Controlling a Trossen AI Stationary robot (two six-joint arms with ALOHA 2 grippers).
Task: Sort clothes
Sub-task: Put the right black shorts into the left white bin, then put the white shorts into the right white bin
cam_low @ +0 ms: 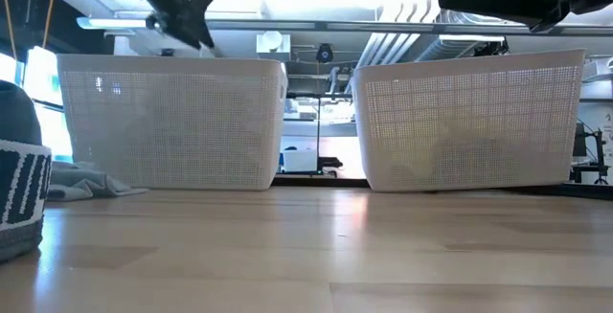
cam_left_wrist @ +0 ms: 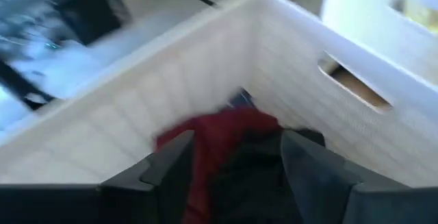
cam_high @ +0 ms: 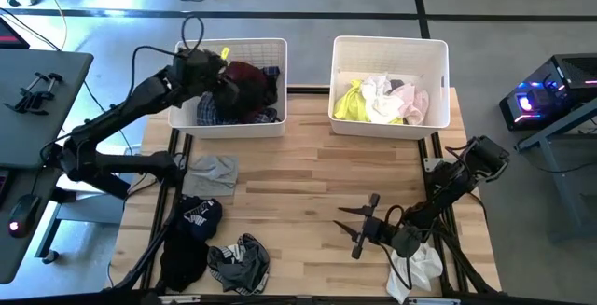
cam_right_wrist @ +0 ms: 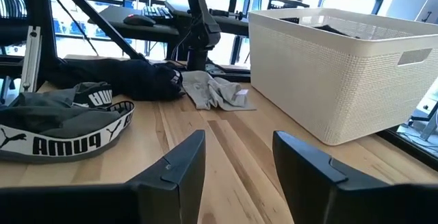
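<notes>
My left gripper (cam_high: 220,70) hangs open over the left white bin (cam_high: 276,48), which holds maroon, black and blue plaid clothes (cam_high: 250,89). In the left wrist view, maroon cloth (cam_left_wrist: 226,131) and black cloth lie below the parted fingers. My right gripper (cam_high: 359,227) is open and empty low over the table's near right part, pointing toward the table's left. A grey garment (cam_high: 215,173), a black one (cam_high: 191,230) and a grey one with a lettered waistband (cam_high: 241,260) lie crumpled on the table's left side. A white garment (cam_high: 416,268) lies at the near right edge.
The right white bin (cam_high: 438,51) at the far right holds neon yellow, white and pale pink clothes (cam_high: 382,102). Bare wooden table (cam_high: 317,174) lies between the bins and my right gripper. Desks and equipment stand beyond the table's left and right edges.
</notes>
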